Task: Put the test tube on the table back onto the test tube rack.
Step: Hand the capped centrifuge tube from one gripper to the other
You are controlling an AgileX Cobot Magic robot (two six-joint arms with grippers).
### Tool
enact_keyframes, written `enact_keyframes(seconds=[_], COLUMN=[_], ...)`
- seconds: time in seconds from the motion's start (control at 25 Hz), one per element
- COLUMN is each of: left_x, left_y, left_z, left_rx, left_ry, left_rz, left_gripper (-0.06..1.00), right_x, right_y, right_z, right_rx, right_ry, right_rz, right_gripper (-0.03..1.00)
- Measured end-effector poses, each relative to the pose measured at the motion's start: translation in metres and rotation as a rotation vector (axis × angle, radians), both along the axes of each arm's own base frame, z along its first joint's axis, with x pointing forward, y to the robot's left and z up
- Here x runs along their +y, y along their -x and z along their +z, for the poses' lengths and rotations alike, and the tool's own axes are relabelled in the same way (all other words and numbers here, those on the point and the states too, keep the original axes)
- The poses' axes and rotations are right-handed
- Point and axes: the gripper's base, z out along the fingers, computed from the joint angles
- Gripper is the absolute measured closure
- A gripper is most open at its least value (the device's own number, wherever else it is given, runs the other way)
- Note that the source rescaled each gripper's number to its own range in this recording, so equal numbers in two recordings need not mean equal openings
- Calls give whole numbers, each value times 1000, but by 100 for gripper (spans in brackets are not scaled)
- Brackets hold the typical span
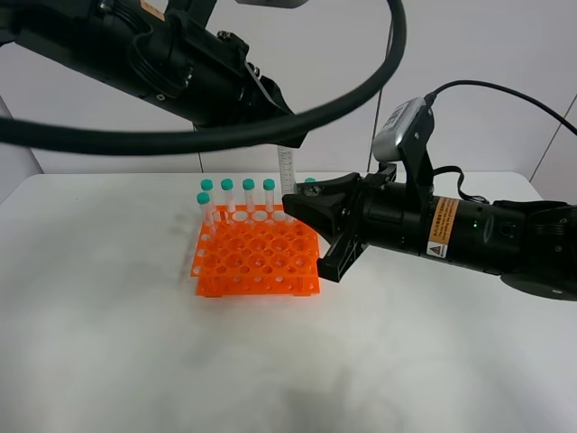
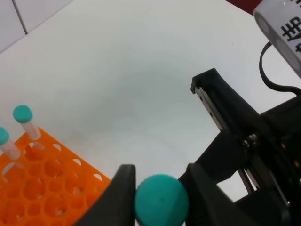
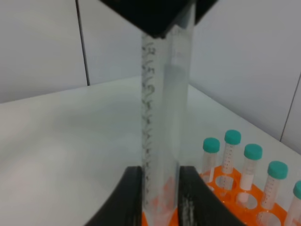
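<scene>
Left end effector (image 2: 158, 189), right end effector (image 3: 160, 192) gripping test tube (image 3: 162, 117), racked tubes (image 1: 248, 191) beside

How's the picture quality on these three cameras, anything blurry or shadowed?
Exterior high view: even light, a soft shadow on the table, the near cable blurred. Left wrist view: the test tube shows a slightly soft cap. Right wrist view: the test tube looms out of focus, markings smeared; the racked tubes behind are sharper.

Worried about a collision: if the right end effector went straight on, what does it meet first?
Likely nothing: past the test tube it grips, the right end effector faces bare table, standing tubes in the rack close beside that line. Depth is unclear.
</scene>
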Motion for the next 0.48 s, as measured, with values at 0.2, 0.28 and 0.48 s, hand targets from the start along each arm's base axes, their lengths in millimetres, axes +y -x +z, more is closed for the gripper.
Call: enact_keyframes(seconds=[0.2,0.28,0.48], left_x=[0,-1,-1], left_y=[0,0,0], left_z=[0,1,1], left_rx=[2,3,1], left_ry=[9,10,24], left_rz=[0,0,5], left_gripper=[94,94,94], right_x=[0,0,0], right_y=[0,0,1], right_z=[1,1,1], right_rx=[0,0,-28], right_ry=[-2,-3,21], right_rz=[0,0,14], right_gripper=[97,97,77])
